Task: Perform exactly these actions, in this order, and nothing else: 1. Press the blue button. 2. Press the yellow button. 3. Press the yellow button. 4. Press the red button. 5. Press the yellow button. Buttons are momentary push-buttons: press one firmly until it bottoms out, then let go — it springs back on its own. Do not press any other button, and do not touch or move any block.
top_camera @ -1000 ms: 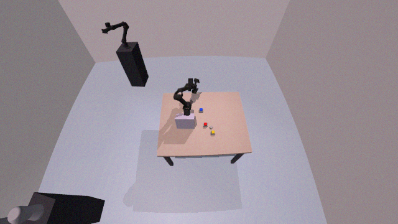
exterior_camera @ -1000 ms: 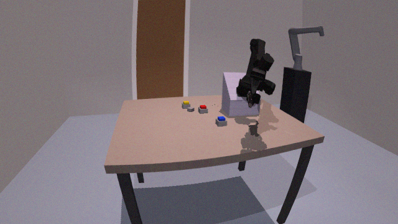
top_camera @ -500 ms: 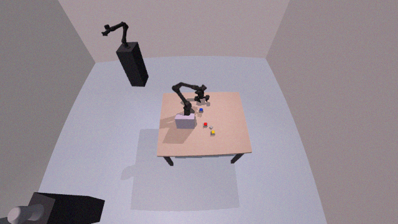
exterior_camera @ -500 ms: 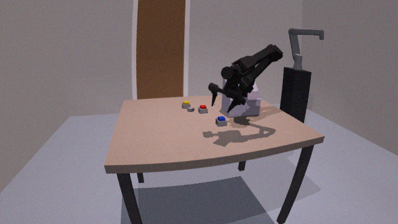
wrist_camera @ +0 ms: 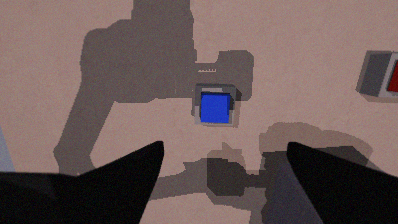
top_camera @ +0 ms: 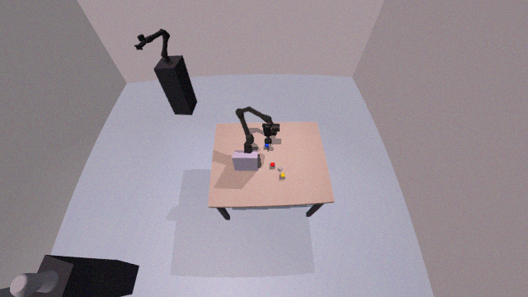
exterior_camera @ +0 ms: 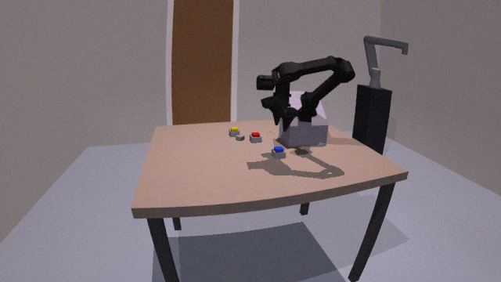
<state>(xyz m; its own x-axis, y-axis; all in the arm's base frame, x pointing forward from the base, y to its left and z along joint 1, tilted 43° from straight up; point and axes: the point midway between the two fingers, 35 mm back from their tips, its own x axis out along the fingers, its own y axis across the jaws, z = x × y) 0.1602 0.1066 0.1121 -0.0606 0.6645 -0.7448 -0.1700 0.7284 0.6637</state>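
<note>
The blue button [top_camera: 266,145] [exterior_camera: 279,149] [wrist_camera: 215,108] sits in a grey housing, its cap standing up. My gripper [exterior_camera: 281,127] [wrist_camera: 224,147] is open with nothing between its fingers. It points down above the table close to the blue button, not touching it; in the wrist view the button is just beyond the fingertips, between their lines. The red button [top_camera: 272,164] [exterior_camera: 255,135] [wrist_camera: 394,77] is cut by the right edge of the wrist view. The yellow button [top_camera: 283,175] [exterior_camera: 234,129] is farthest from the gripper and outside the wrist view.
A small grey block [top_camera: 280,168] [exterior_camera: 239,138] lies between the red and yellow buttons. A pale lilac box [top_camera: 246,162] [exterior_camera: 307,135] stands beside the arm's base on the wooden table [top_camera: 305,190] [exterior_camera: 188,184]. The arm's shadow falls around the blue button.
</note>
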